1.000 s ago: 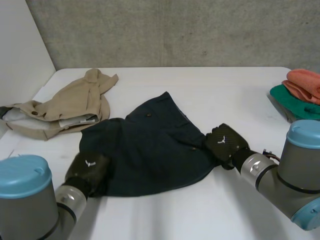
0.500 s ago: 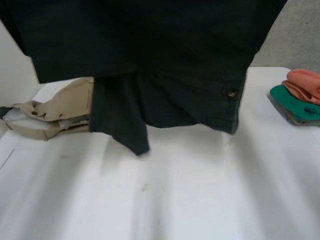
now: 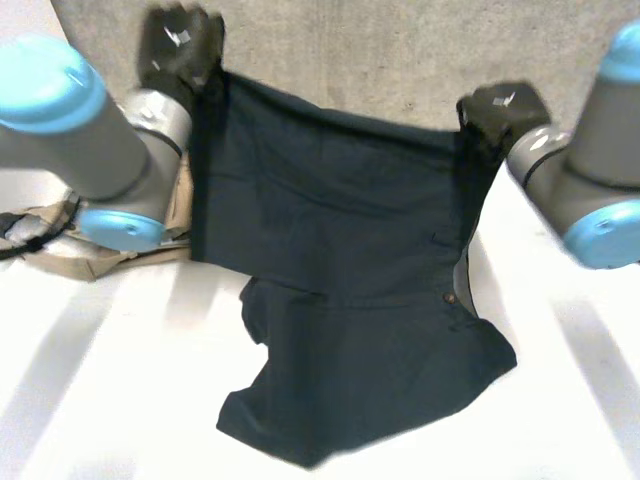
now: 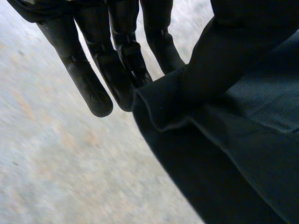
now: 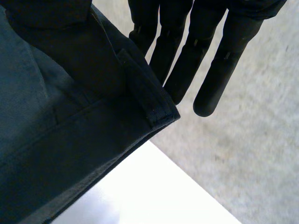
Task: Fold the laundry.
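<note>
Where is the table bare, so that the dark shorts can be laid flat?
Bare table lies left of the dark shorts, in front of the beige garment, and right of them. The middle is crowded: the shorts hang there from left hand and right hand.

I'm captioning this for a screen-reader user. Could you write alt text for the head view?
The left hand and right hand hold a dark navy garment up by its top corners, its lower part draped on the white table. A tan garment lies on the table by the left arm.
</note>
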Robot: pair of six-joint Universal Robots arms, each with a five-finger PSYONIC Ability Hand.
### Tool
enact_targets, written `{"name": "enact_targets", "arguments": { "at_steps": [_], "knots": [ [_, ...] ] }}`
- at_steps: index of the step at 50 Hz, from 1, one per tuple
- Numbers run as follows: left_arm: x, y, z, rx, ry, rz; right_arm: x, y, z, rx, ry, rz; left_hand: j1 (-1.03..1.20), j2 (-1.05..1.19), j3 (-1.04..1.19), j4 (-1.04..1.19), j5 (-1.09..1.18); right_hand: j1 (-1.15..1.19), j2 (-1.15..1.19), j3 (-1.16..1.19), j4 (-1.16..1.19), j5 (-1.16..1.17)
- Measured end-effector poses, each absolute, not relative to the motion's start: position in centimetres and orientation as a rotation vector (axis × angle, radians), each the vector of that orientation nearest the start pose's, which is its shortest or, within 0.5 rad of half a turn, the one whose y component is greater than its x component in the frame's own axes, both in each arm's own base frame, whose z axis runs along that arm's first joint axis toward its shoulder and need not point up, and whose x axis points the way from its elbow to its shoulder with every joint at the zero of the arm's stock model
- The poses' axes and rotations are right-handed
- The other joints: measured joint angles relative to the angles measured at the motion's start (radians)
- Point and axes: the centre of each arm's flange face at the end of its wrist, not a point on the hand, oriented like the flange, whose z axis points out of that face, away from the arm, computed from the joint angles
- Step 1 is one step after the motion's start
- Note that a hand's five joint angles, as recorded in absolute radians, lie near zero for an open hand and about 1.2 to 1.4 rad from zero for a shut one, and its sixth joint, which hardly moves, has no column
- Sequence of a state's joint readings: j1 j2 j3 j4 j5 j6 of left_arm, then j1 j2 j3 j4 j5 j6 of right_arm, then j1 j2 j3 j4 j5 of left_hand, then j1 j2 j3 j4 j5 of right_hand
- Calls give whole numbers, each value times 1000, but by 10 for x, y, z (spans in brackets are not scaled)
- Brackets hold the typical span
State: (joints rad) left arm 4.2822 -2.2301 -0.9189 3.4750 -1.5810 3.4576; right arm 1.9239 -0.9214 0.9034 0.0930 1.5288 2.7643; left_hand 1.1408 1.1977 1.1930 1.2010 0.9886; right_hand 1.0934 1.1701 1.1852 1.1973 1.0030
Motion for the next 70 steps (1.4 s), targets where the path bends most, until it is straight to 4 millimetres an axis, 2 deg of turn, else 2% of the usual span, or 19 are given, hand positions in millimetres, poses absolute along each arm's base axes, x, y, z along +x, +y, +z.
{"name": "enact_targets", "arguments": {
  "at_steps": [1, 2, 3, 6, 13, 15, 16, 17, 18, 19, 20, 24, 31, 37, 41, 46, 53, 60, 70],
  "knots": [
    [-320, -388, 279, 681, 1759, -2621, 281, -374, 253, -861, 2130, -2134, 0, 0, 0, 0, 0, 0, 0, 0, 0, 0],
    [-320, -388, 279, 681, 1759, -2621, 281, -374, 253, -861, 2130, -2134, 0, 0, 0, 0, 0, 0, 0, 0, 0, 0],
    [-326, -406, 256, 689, 1746, -2629, 285, -388, 228, -861, 2146, -2203, 0, 0, 0, 0, 0, 0, 0, 0, 0, 0],
    [-333, -428, 234, 677, 1692, -2662, 291, -403, 208, -849, 2099, -2331, 0, 0, 0, 0, 0, 0, 0, 0, 0, 0],
    [-337, -456, 228, 624, 1546, -2750, 302, -424, 199, -784, 1877, -2619, 0, 0, 0, 0, 0, 0, 0, 0, 0, 0],
    [-338, -459, 230, 622, 1512, -2773, 303, -428, 200, -776, 1836, -2665, -32, -37, -23, -23, -21, -141, -195, -180, -183, -168],
    [-338, -460, 232, 625, 1492, -2788, 304, -430, 202, -774, 1815, -2689, -128, -110, -111, -112, -106, -339, -377, -375, -378, -368],
    [-338, -460, 233, 628, 1484, -2793, 304, -431, 202, -774, 1807, -2697, -368, -321, -318, -323, -313, -360, -399, -395, -398, -388],
    [-340, -459, 235, 637, 1467, -2808, 305, -432, 204, -775, 1791, -2716, -592, -513, -507, -517, -506, -634, -695, -684, -687, -693],
    [-340, -459, 235, 640, 1463, -2812, 306, -433, 204, -775, 1788, -2719, -592, -513, -507, -517, -506, -704, -768, -756, -763, -768],
    [-341, -458, 236, 647, 1458, -2819, 306, -434, 206, -778, 1783, -2728, -893, -845, -822, -840, -815, -826, -896, -894, -906, -899],
    [-344, -451, 235, 673, 1488, -2812, 306, -432, 213, -812, 1801, -2710, -951, -987, -983, -998, -940, -870, -962, -978, -991, -957],
    [-331, -413, 249, 686, 1672, -2693, 294, -405, 238, -949, 1900, -2543, -951, -988, -983, -998, -940, -870, -962, -978, -992, -957],
    [-302, -350, 255, 713, 1926, -2472, 262, -367, 251, -1103, 2038, -2291, -934, -977, -973, -986, -936, -870, -960, -976, -989, -956],
    [-277, -294, 243, 788, 2158, -2226, 232, -339, 246, -1162, 2178, -2064, -891, -949, -948, -953, -932, -771, -843, -862, -876, -850],
    [-250, -232, 218, 871, 2423, -1907, 206, -307, 232, -1218, 2283, -1801, -732, -797, -791, -795, -756, -571, -653, -666, -677, -653],
    [-227, -177, 182, 894, 2681, -1604, 185, -270, 197, -1370, 2311, -1487, -718, -772, -765, -772, -729, -562, -639, -649, -661, -637],
    [-226, -165, 162, 907, 2791, -1534, 182, -254, 168, -1462, 2252, -1422, -696, -752, -746, -749, -709, -565, -641, -652, -664, -650],
    [-241, -182, 146, 909, 2757, -1694, 185, -264, 134, -1500, 2179, -1551, -668, -726, -720, -723, -684, -562, -639, -644, -657, -637]
  ]
}}
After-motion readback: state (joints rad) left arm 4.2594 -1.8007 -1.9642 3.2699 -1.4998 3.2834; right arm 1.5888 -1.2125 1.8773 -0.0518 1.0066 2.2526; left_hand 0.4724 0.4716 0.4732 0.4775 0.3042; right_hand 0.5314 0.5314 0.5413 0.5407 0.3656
